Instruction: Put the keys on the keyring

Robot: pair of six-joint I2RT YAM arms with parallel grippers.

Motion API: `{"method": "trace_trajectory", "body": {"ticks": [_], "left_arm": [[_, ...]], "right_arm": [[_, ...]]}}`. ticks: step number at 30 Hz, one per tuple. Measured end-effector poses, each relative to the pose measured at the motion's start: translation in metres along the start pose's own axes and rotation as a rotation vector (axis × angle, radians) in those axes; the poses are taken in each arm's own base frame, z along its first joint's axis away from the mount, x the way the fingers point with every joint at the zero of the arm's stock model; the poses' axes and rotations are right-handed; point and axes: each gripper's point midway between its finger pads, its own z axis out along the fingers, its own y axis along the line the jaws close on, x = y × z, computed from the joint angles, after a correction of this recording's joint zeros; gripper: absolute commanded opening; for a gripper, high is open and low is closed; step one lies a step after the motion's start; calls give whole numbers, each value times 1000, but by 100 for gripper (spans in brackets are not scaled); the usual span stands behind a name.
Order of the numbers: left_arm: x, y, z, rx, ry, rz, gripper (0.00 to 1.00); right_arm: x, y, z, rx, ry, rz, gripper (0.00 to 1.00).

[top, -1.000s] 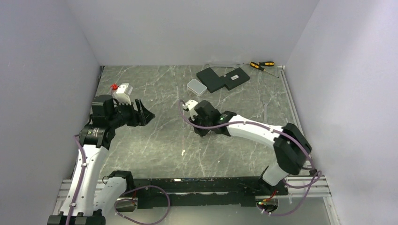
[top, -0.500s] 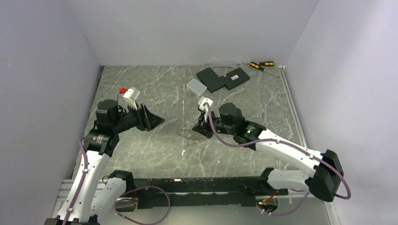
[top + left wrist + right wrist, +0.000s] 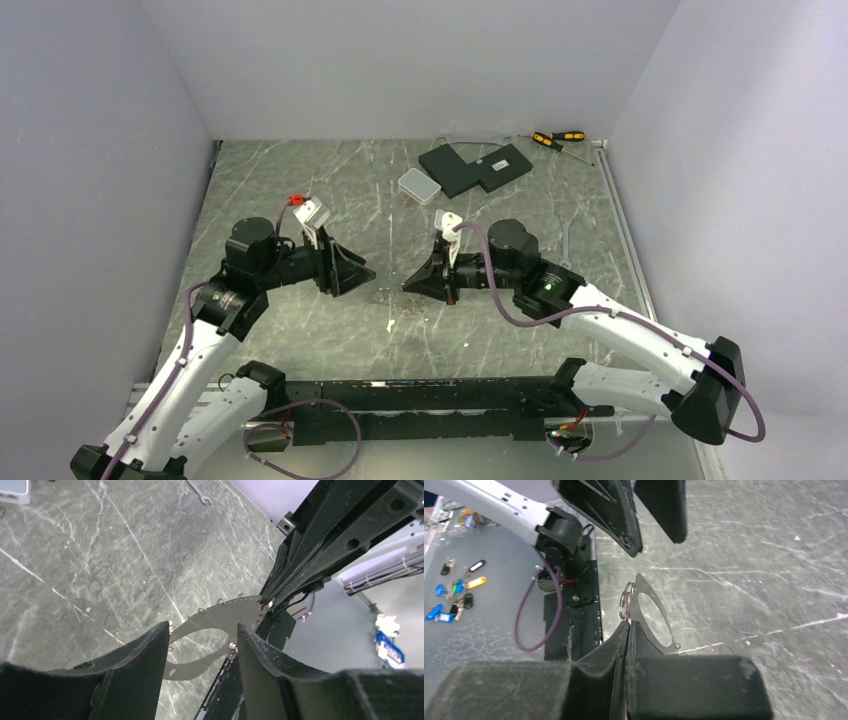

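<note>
A small white box (image 3: 418, 184) sat shut at the upper centre of the marbled grey-green worktop (image 3: 300, 190), its contents hidden. Behind it lay flat black plates (image 3: 475, 167), with two yellow-handled screwdrivers (image 3: 557, 138) in the upper right corner. Plain pale walls (image 3: 400, 60) closed in three sides. At mid-frame the left gripper (image 3: 352, 272) and right gripper (image 3: 412, 284) met nose to nose. The wrist views showed the keyring (image 3: 643, 591) far more clearly. The right jaws were clenched on its near edge, while the left jaws stood released just beyond it, not touching. The right wrist view alone showed coloured key tags (image 3: 456, 592) on grey floor at its left edge. The left wrist view caught a thin wrench (image 3: 196, 491) at its top.
</note>
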Motion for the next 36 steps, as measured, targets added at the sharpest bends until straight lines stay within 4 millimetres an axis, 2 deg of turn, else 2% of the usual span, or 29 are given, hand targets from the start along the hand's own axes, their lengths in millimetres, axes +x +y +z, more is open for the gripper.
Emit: {"method": "trace_trajectory", "body": {"ticks": [4,12,19,26,28,32,36], "left_arm": [[2,-8,0,53,-14,83,51],[-2,-43,-14,219,-52,268,41],[4,-59,-13,346,-18,290,40],[13,-65,-7,418,29,275,37],[15,-67,-4,430,42,272,43],[20,-68,-2,446,57,282,66],[22,-71,-5,452,55,306,69]], "right_arm": [[-8,14,-4,-61,-19,-5,0],[-28,28,-8,-125,-53,-7,0],[-33,31,-9,-132,-60,-2,0],[-44,32,-11,-134,-79,-16,0],[-45,33,-11,-134,-80,-17,0],[-44,32,-11,-130,-75,-13,0],[-46,31,-11,-121,-75,-12,0]]}}
